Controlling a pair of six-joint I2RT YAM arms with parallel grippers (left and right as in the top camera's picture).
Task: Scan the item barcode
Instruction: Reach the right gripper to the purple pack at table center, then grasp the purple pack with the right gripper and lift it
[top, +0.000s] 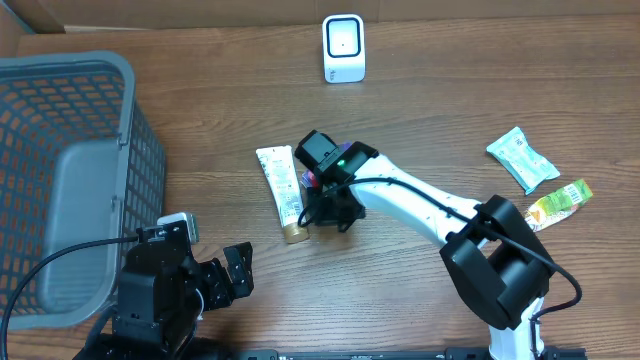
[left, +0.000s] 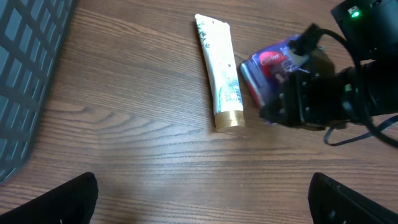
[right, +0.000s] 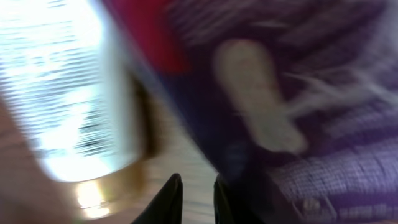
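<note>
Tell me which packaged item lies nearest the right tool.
The purple-and-red packet, directly under the right tool; the white gold-capped tube lies beside it, the teal pouch and yellow-green pouch far off.

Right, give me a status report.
Left gripper open, parked high. Right gripper at purple packet, grip unconfirmed. Tube close beside packet. Scanner at far edge.

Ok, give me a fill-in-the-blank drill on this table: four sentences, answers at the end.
1. The grey basket sits on the robot's ___ side.
2. The cream tube has a ___ cap.
3. Of the tube and the purple packet, the right gripper is down over the ___.
4. The left gripper has its jaws ___.
Missing words: left; gold; packet; open.
</note>
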